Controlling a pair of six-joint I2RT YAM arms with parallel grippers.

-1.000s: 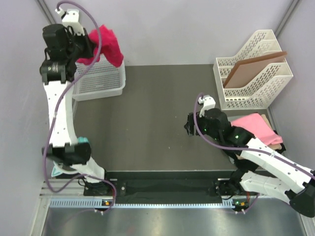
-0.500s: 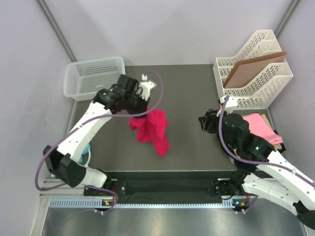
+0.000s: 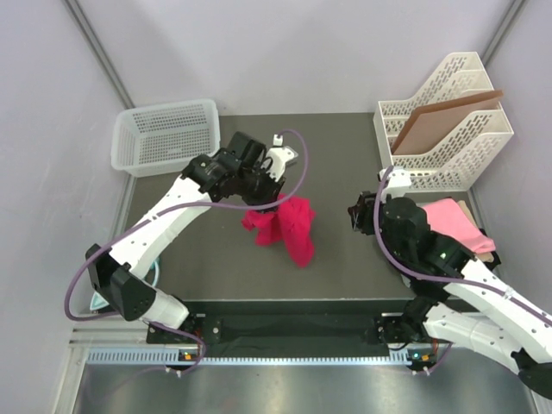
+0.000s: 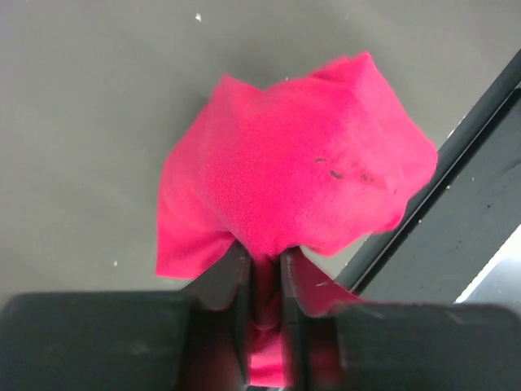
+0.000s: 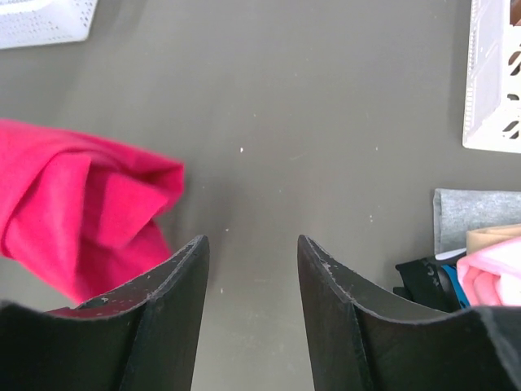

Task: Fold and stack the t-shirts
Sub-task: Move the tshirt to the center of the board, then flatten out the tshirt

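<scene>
Now | left claw (image 4: 264, 287) pinching crimson t-shirt (image 3: 290, 226) mid-table | right claw (image 5: 248, 281) parted, empty | basket (image 3: 164, 138) far-left, rack (image 3: 448, 148) far-right

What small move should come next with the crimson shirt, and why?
Probably the left gripper should lower the crimson t-shirt onto the table beside the right gripper. The shirt is bunched in its shut jaws, and the right gripper is open, holding nothing, near the cloth.

Top view: a crumpled crimson t-shirt (image 3: 285, 226) is held by the left pincer (image 3: 269, 197) over the dark tabletop (image 3: 345, 155); a light pink t-shirt (image 3: 453, 220) is seen beside the right arm (image 3: 466, 276).
</scene>
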